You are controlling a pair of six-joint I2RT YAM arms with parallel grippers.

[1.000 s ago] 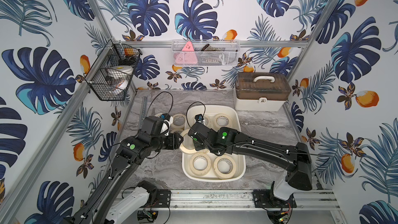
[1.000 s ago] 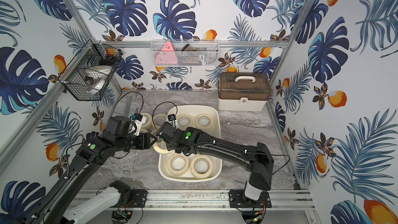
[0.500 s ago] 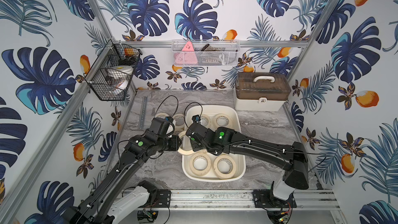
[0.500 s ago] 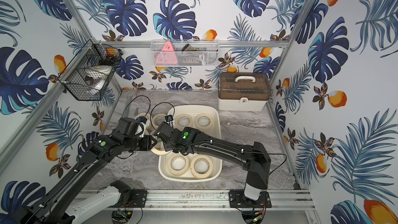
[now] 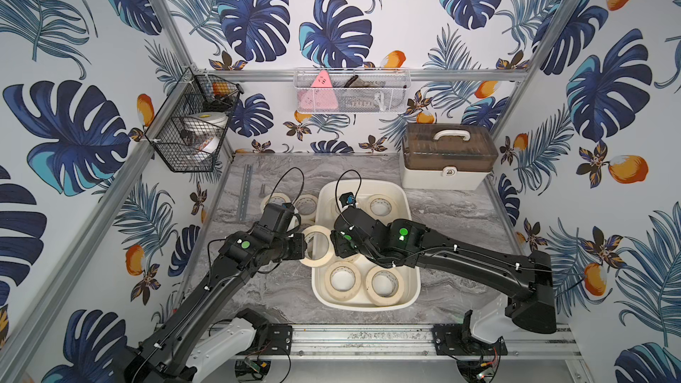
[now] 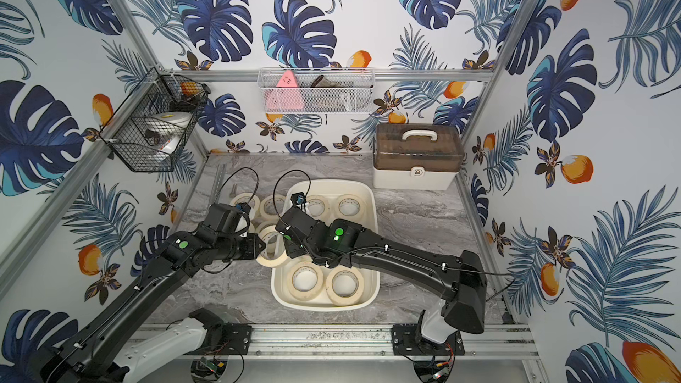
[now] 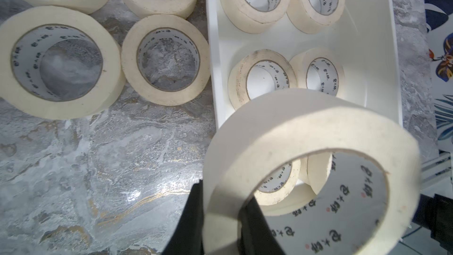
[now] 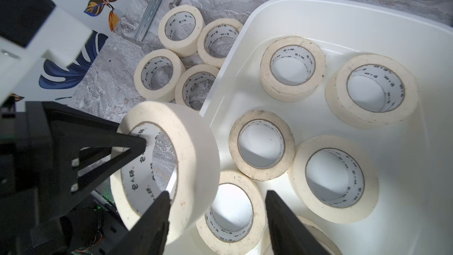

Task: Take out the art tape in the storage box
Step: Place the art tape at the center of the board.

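Observation:
One art tape roll [image 5: 317, 231] [image 6: 271, 260] hangs on edge above the left rim of the storage box [image 5: 365, 183] [image 6: 331, 182]. My left gripper [image 5: 304, 247] [image 6: 262, 247] [image 7: 220, 198] is shut on that roll's wall [image 7: 282, 123], one finger inside the hole. My right gripper [image 5: 333, 246] [image 6: 289, 244] [image 8: 215, 196] is open. Its fingers [image 8: 282, 217] stand apart on either side of the same roll [image 8: 196, 148]. Several more rolls [image 5: 344, 280] [image 8: 333, 180] lie flat in the box [image 8: 318, 0]. Several others [image 5: 307, 204] [image 7: 166, 60] lie on the table left of it.
A brown-lidded case [image 5: 447, 156] with a white handle stands at the back right. A black wire basket [image 5: 191, 130] hangs on the left wall and a white mesh basket [image 5: 350, 92] on the back wall. A metal rail [image 5: 245, 189] lies at the back left.
My left arm came in towards the box and its gripper shut on the roll that my right gripper was holding. The right gripper has opened and let go of it.

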